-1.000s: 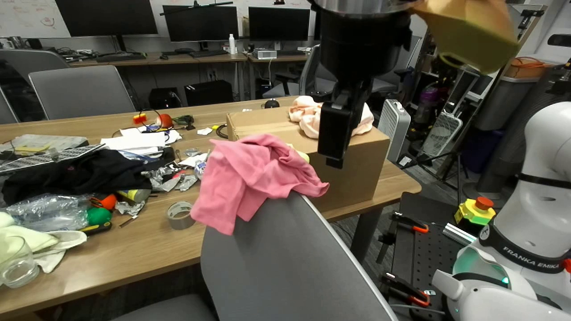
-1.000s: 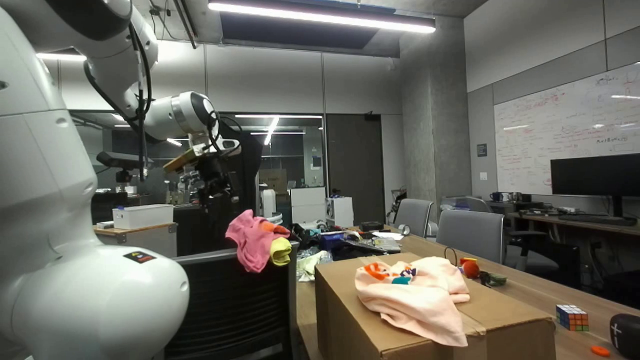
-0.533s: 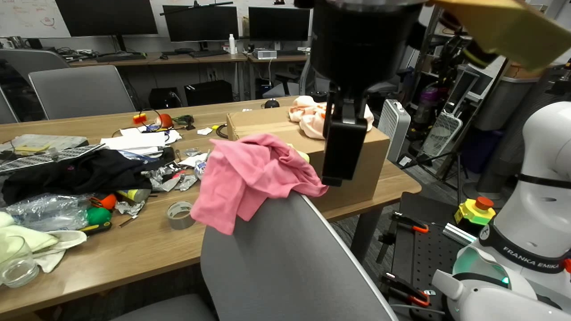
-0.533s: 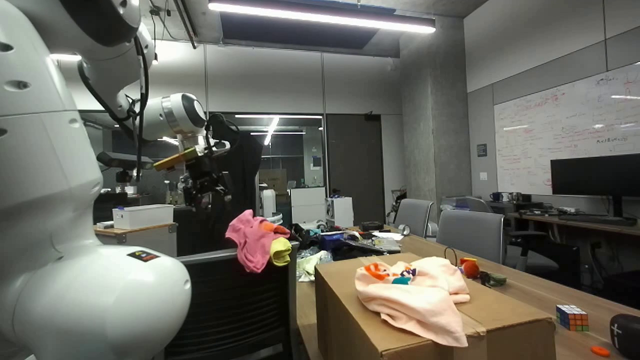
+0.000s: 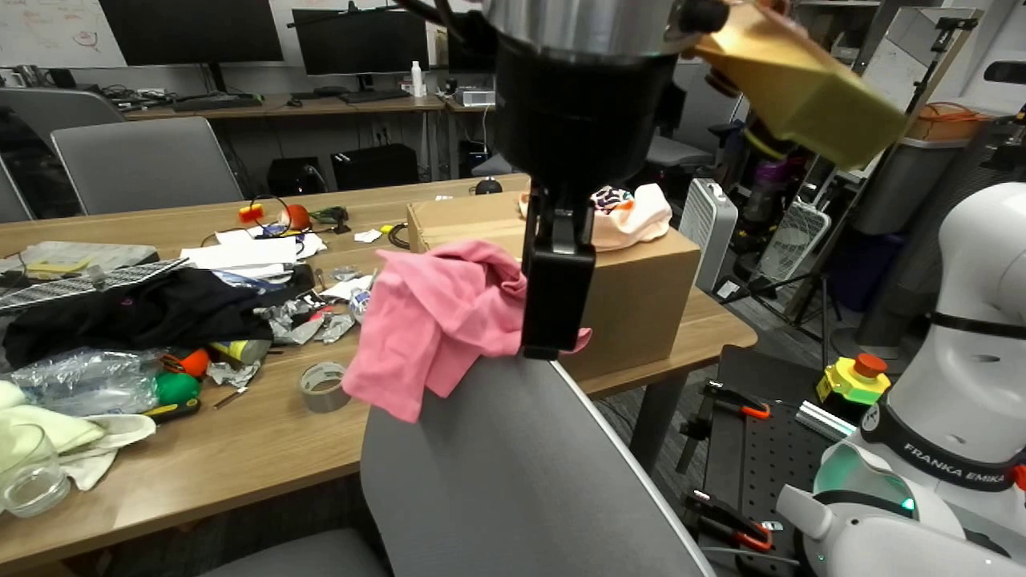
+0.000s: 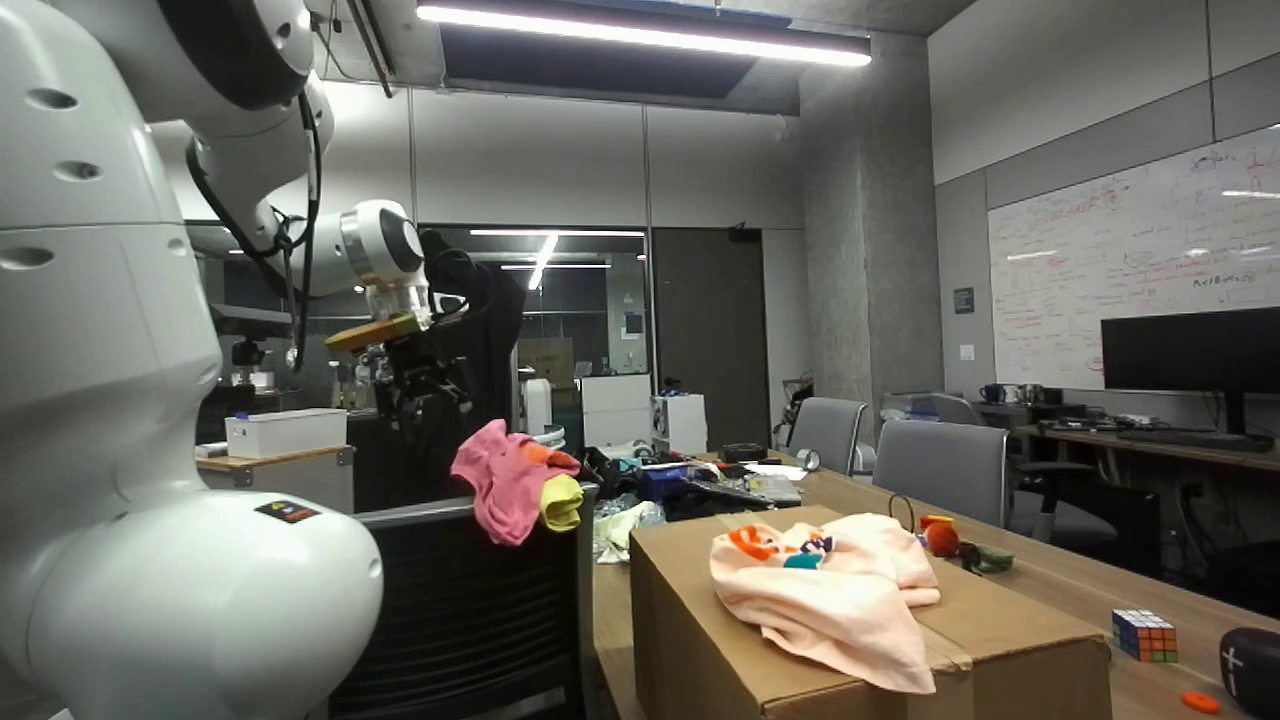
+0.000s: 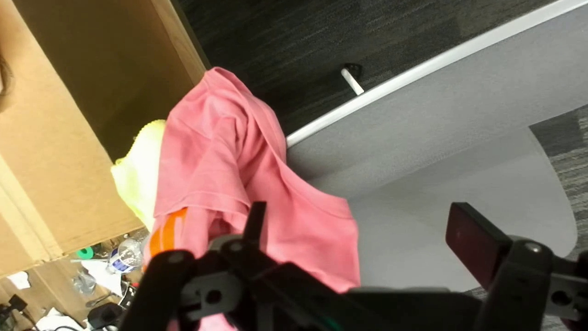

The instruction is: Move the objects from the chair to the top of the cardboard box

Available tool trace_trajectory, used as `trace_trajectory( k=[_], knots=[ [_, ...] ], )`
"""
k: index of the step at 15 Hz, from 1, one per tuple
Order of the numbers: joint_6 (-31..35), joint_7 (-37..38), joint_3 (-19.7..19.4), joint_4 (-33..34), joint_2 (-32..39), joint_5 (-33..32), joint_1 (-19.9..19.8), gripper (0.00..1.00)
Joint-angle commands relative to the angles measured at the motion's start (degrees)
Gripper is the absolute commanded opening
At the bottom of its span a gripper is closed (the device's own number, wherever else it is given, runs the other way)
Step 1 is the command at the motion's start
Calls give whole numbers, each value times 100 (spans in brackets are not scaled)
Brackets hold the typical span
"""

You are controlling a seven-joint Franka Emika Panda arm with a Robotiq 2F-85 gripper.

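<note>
A pink cloth (image 5: 441,320) hangs over the top of the grey chair back (image 5: 513,465), also seen in the wrist view (image 7: 216,147). A yellow cloth (image 6: 561,503) lies against it on the box side. The cardboard box (image 5: 633,312) stands on the table beside the chair. A peach cloth (image 6: 840,600) lies crumpled on the box top. My gripper (image 7: 357,209) is open and empty above the chair. In the wrist view its left finger overlaps the pink cloth and its right finger is over the chair seat. I cannot tell the exact height between them.
The table (image 5: 264,449) holds a tape roll (image 5: 323,387), a black cloth (image 5: 144,316), a glass (image 5: 32,473) and scattered clutter. A Rubik's cube (image 6: 1144,635) and a black speaker (image 6: 1250,670) stand beyond the box.
My gripper has moved lower and closer to the pink cloth, now overlapping its edge in an exterior view. The cloths, chair and box have not moved.
</note>
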Motion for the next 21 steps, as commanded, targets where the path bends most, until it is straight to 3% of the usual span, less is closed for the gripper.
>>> trace_trajectory(
  k=[1, 6, 10, 21],
  knots=[
    [377, 205, -19, 64, 214, -259, -58, 100],
    [735, 1130, 72, -47, 401, -1254, -166, 100],
    [651, 1720, 45, -73, 586, -1849, -143, 100],
    [513, 2336, -85, -53, 836, -2253, -71, 100]
  ],
)
